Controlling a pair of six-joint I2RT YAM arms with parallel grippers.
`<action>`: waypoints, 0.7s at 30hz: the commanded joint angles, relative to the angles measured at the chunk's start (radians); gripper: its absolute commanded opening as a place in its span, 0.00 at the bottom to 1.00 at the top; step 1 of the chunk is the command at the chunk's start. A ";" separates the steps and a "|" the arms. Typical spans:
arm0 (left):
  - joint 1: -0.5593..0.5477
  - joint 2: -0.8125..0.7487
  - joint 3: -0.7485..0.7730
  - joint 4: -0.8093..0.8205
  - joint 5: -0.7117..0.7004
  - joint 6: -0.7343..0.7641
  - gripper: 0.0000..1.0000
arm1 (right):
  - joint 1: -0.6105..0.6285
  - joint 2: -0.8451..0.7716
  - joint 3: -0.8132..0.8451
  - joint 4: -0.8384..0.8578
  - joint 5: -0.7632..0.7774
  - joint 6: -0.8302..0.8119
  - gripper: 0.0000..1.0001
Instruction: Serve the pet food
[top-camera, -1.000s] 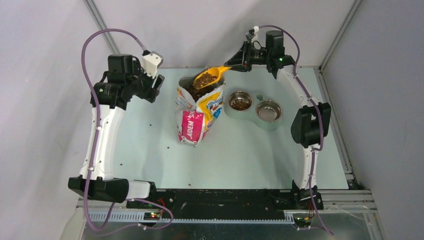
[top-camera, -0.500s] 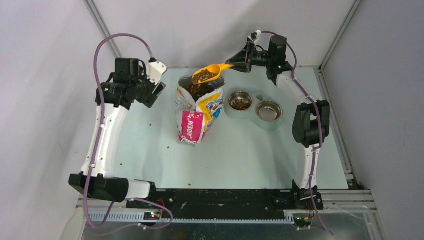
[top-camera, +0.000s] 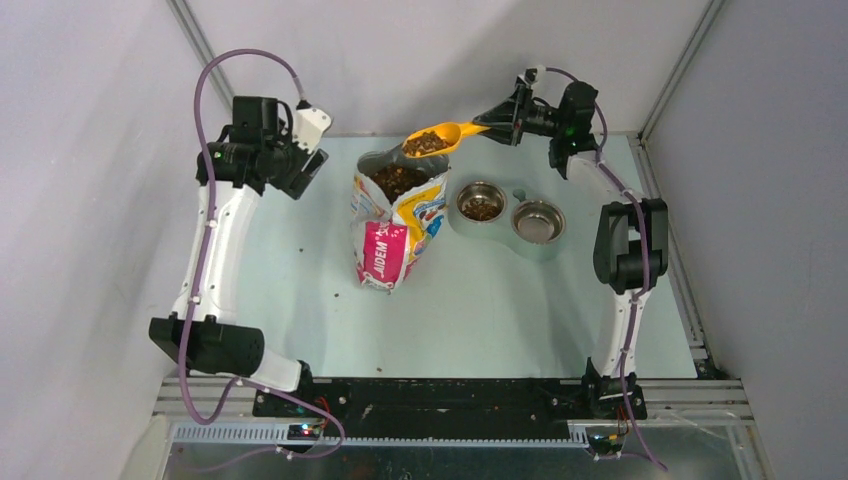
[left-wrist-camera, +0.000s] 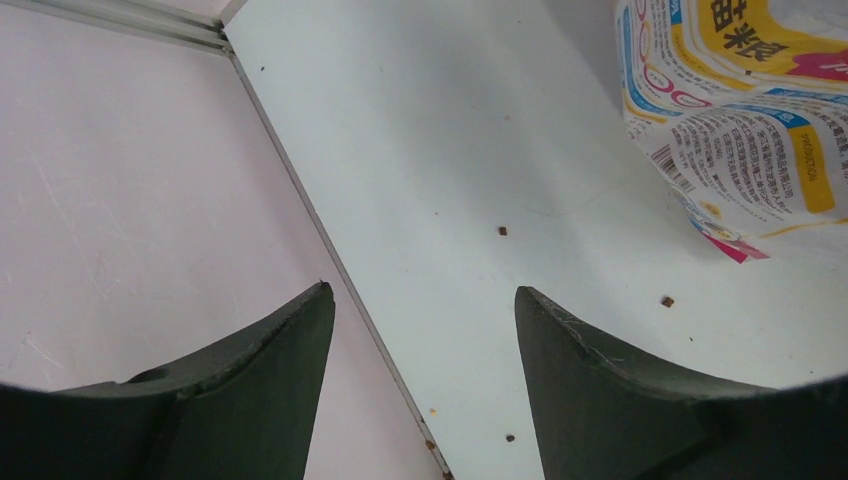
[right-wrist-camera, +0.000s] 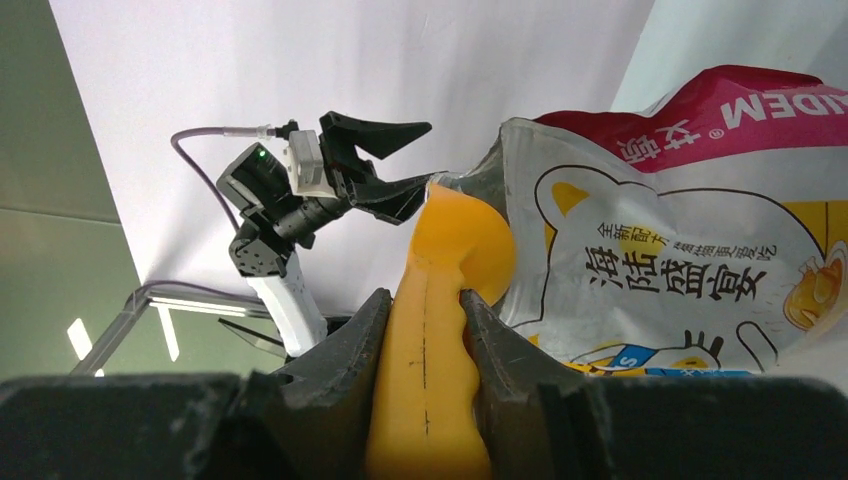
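Pet food (top-camera: 425, 143) fills scoop (top-camera: 462, 129) clenched by right gripper (right-wrist-camera: 425, 320); left gripper (left-wrist-camera: 420, 300) gapes; bag (left-wrist-camera: 730, 130) cropped.

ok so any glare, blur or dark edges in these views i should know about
Top external: even light, sharp, soft shadows, a glint in the empty steel bowl. Left wrist: print on the bag crisp, left gripper a dark silhouette. Right wrist: the scoop handle soft so near the lens, right gripper black along the bottom edge.

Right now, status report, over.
Left pincer open, empty. Right pincer shut on scoop. Scoop loaded with pet food, above bag. Path to bowls clear.
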 joint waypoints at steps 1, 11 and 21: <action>0.005 0.014 0.050 0.035 0.003 0.020 0.73 | -0.030 -0.084 -0.051 0.131 -0.023 0.052 0.00; 0.005 0.091 0.121 0.030 0.024 0.032 0.73 | -0.148 -0.152 -0.175 0.194 -0.024 0.067 0.00; 0.005 0.142 0.147 0.039 0.063 0.020 0.73 | -0.266 -0.238 -0.311 0.187 -0.022 0.036 0.00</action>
